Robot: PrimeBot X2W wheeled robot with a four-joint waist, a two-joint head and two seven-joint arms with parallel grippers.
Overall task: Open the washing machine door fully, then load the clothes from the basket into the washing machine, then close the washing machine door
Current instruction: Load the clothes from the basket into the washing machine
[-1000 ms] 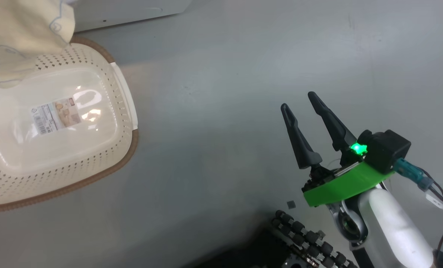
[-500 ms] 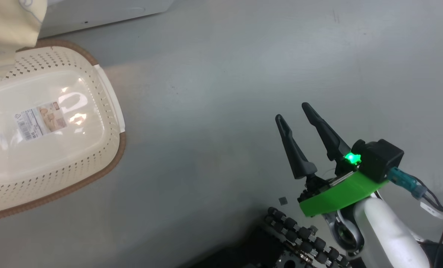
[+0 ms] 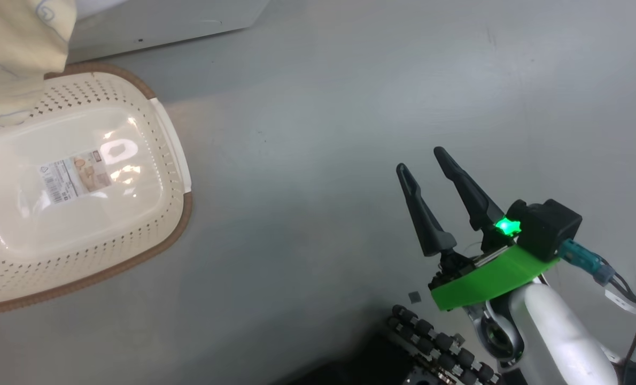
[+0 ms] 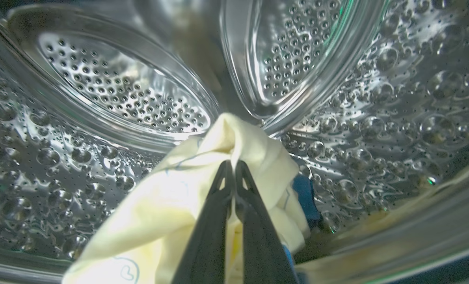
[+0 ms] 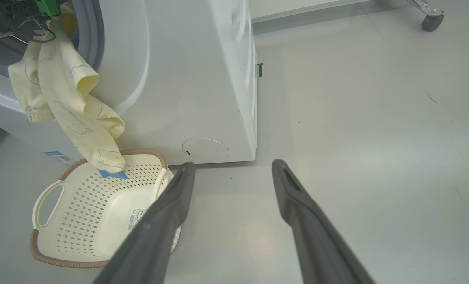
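Observation:
My left gripper [image 4: 233,163] is deep inside the perforated steel drum [image 4: 376,98], shut on a fold of the pale cream-yellow clothes [image 4: 171,205]. The rest of the clothes [image 5: 69,102] hangs out of the white washing machine [image 5: 187,79] opening, its blue patch touching the basket [image 5: 61,262] below. In the head view the cream basket [image 3: 184,203] sits at the left, its floor with the label bare, and the clothes [image 3: 13,53] drape over its far corner. My right gripper [image 3: 422,158] hovers open over the floor, holding nothing. The washing machine door is out of view.
Grey floor [image 5: 356,138] stretches to the right of the machine. A caster wheel [image 5: 431,21] stands far off by the wall. My own base with black rollers [image 3: 441,342] is just below the right arm.
The head camera shifted only slightly. The hanging clothes have drawn a little further off the basket's far corner. The right gripper stays open in about the same place.

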